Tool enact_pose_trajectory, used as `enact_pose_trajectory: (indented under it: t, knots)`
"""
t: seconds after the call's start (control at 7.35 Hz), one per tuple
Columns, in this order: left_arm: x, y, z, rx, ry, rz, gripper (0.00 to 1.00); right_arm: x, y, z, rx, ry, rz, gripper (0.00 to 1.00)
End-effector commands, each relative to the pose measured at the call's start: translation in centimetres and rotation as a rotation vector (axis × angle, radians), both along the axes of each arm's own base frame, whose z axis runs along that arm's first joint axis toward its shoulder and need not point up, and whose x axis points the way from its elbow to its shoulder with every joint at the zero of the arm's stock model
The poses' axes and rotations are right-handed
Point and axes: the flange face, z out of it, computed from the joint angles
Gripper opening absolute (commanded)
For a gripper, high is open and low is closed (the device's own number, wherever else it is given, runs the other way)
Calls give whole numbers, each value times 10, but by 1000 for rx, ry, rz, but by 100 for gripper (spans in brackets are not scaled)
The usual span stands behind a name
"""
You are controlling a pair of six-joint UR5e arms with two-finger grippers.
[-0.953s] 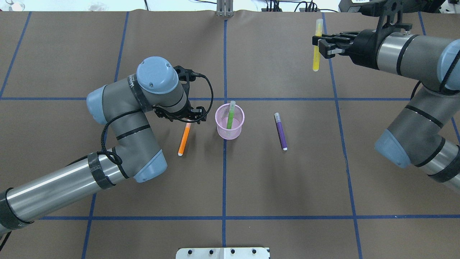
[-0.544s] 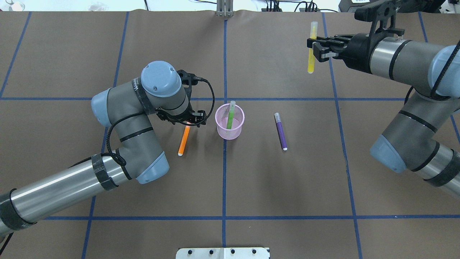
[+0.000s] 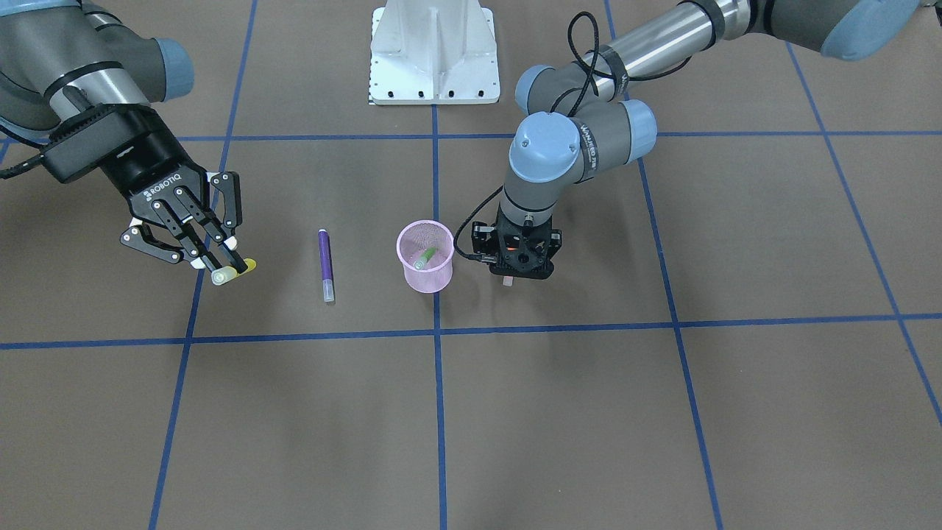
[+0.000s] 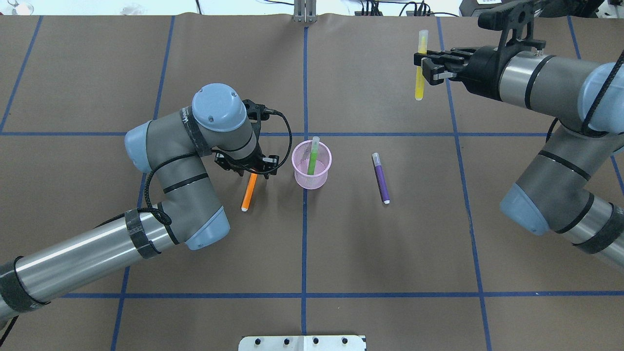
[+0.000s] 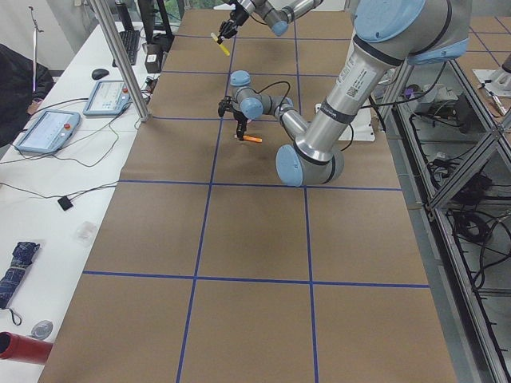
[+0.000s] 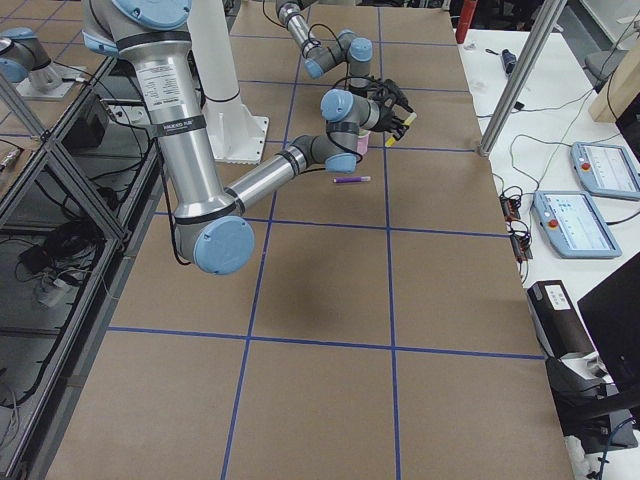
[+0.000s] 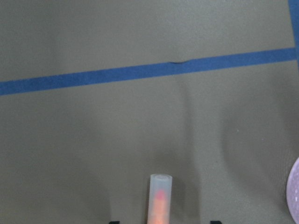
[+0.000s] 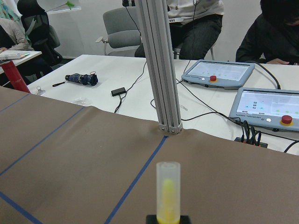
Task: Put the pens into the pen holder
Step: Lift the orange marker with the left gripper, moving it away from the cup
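Overhead exterior, bench asks: where does the orange pen (image 4: 248, 192) sit against the left gripper (image 4: 254, 171)?

Log: Gripper points straight down over the pen's capped end. Left wrist view shows the pale cap centred between the two fingertips. Jaws are spread, with a gap on each side and neither touching it. Pen lies flat on the table (image 4: 390, 253), just left of the cup (image 4: 312, 182) and apart from it. Long axis runs near-to-far with a slight slant: cap away from the robot, white end toward it.

Bench: And the yellow pen (image 4: 418, 90)?

Log: Pinched near its middle by the right gripper (image 4: 420, 67), jaws pressed on the barrel. It is held in the air over the far right part of the table, well apart from the cup. Cap on top. It looks well off upright, though the exact tilt is hard to read from these angles.

Bench: Remaining items and count?

Log: Green pen (image 4: 311, 163) stands inside the cup, leaning, cap up and sticking out above the rim. Purple pen (image 4: 380, 179) lies flat to the right of the cup, apart from it, long axis near-to-far, cap on the far end. Count: four pens, one per colour; one cup; two grippers. One pen in the cup, two on the table, one held.
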Motion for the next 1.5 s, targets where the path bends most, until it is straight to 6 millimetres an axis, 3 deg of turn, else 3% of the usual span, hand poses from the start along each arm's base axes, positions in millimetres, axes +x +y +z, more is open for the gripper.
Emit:
enact_pose_trajectory:
  t: [0.0,0.27,0.82,1.09,1.22,1.36]
  knots:
    - [1,0,3,-5,-4,2,62,-1,1,0,-1,1,-2,0]
    - [2,0,3,-6,-6,2,59,-1,0,1,-2,2,-2,0]
    - [3,0,6,-13,-9,0,35,-1,1,1,-1,1,-2,0]
    - [4,1,6,-15,-10,0,32,-2,1,1,-1,1,-4,0]
    - [4,1,6,-16,-10,-1,23,-2,1,0,-1,1,-4,0]
    - [4,1,5,-18,-9,-4,8,-2,1,0,1,0,-4,0]
